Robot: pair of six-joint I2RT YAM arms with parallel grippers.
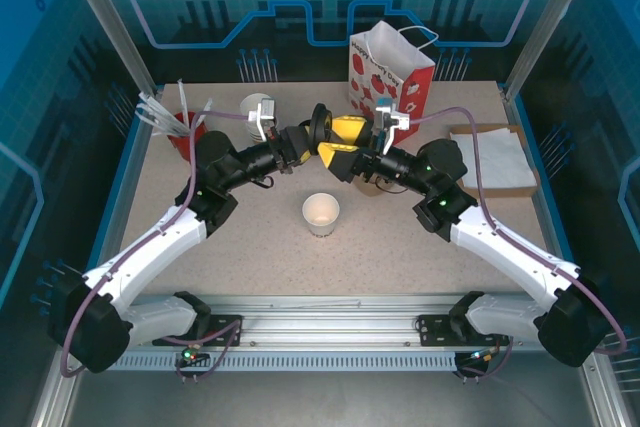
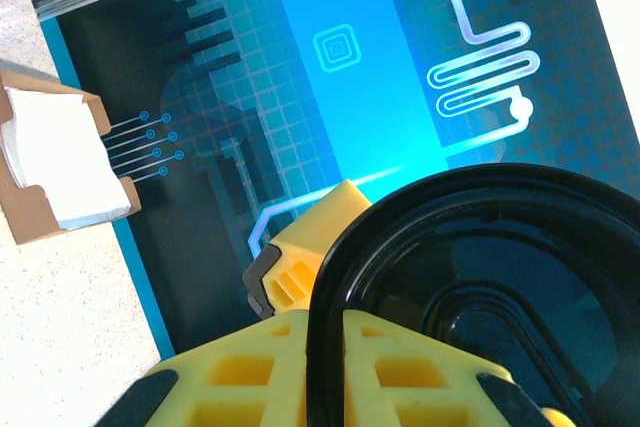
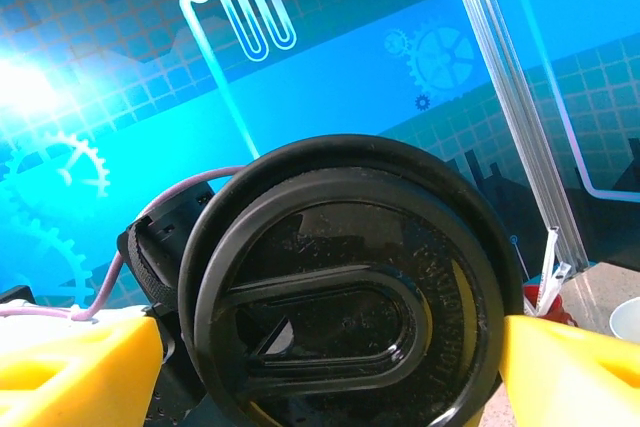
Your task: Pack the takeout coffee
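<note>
No lidded takeout coffee is in view. A small pale paper cup [image 1: 321, 212] stands open on the table, near the middle. Above and behind it both arms meet in the air. My left gripper [image 1: 306, 139] [image 2: 325, 319] is shut on the rim of a round black lid [image 1: 320, 125] [image 2: 500, 277], holding it on edge. My right gripper [image 1: 340, 142] [image 3: 335, 347] faces the lid [image 3: 340, 297], its yellow fingers [image 3: 575, 372] spread wide on either side of it, close to the rim. The strawberry-print bag [image 1: 392, 72] stands upright at the back.
A red cup with straws [image 1: 183, 127] and a stack of white cups [image 1: 253, 105] stand at the back left. A cardboard tray of white napkins [image 1: 495, 157] lies at the right. Something brown [image 1: 368, 187] sits under the right arm. Metal frame posts rise at the back corners.
</note>
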